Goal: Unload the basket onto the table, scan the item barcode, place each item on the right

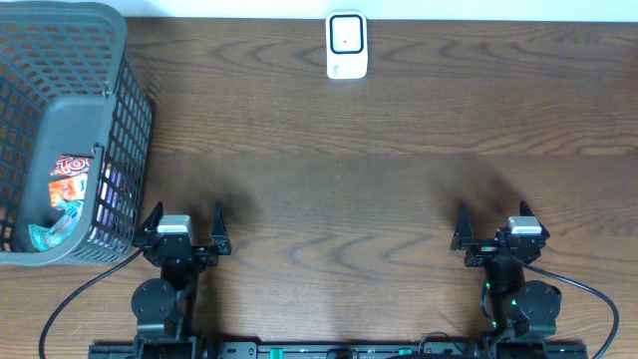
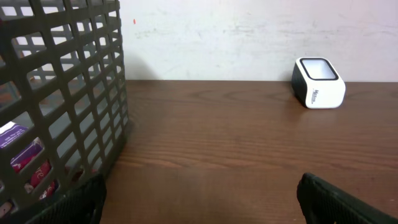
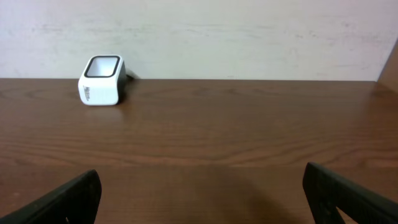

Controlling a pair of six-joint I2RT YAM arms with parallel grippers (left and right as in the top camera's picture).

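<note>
A dark wood surface (image 1: 349, 179) runs back to a pale wall (image 2: 249, 31), and nothing on it has been picked up yet. You are at the first step: fetching an item.

The white scanner (image 1: 346, 45) stands at twelve o'clock on the far edge, its window tilted upward, well apart from both arms. The goods sit in the grey lattice basket (image 1: 125, 120) at nine to ten o'clock. In it, a red packet (image 1: 70, 178) lies on top and a purple packet (image 1: 108, 189) is just beside it, at its three o'clock. A crumpled wrapper (image 1: 48, 234) lies toward seven o'clock of them. No barcode can be read from any view.

Your left hand (image 1: 184, 221) rests at seven o'clock, just beside the basket's near corner, jaws spread wide and holding nothing. Your right hand (image 1: 493, 227) sits at five o'clock, likewise wide open and empty, with bare wood ahead of it.

The next move, as I judge it, belongs to the left arm: lift over the rim, come down inside, and close on the red packet. The basket's walls look tall, so the approach calls for a steep descent and a clean lift out. Then you would carry the packet toward twelve o'clock and turn its barcode side to the scanner's window.
</note>
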